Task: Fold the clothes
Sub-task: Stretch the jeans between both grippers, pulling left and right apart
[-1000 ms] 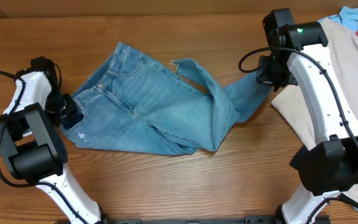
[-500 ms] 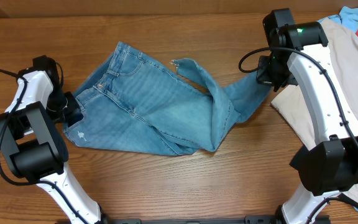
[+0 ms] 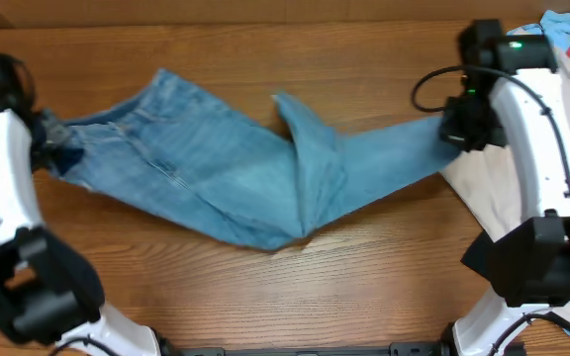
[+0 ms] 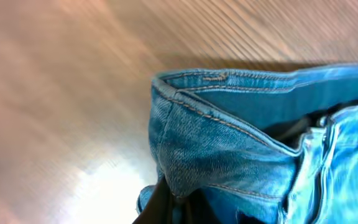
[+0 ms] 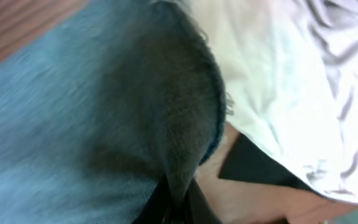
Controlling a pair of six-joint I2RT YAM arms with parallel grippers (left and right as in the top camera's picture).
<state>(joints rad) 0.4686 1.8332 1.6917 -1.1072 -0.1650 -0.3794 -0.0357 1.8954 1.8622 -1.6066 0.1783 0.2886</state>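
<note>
The light blue jeans (image 3: 236,173) are stretched across the table between my two arms, with one leg folded over at the middle. My left gripper (image 3: 49,141) is shut on the waistband at the far left; the left wrist view shows the stitched waistband (image 4: 229,130) bunched in its jaws (image 4: 179,202). My right gripper (image 3: 455,131) is shut on a leg's hem at the right. In the right wrist view the denim leg (image 5: 104,106) hangs from the jaws (image 5: 176,196), its frayed edge over the pale garment.
A pale beige garment (image 3: 552,158) lies at the right edge under my right arm, also in the right wrist view (image 5: 284,93). A bright-blue garment (image 3: 562,25) and a bit of red one sit at the far right corner. Wooden table (image 3: 295,287) all around.
Both arms have pulled apart: the left gripper moved left and up with the waistband, the right gripper moved right with the hem. The jeans are now pulled longer but still sag in the middle.
</note>
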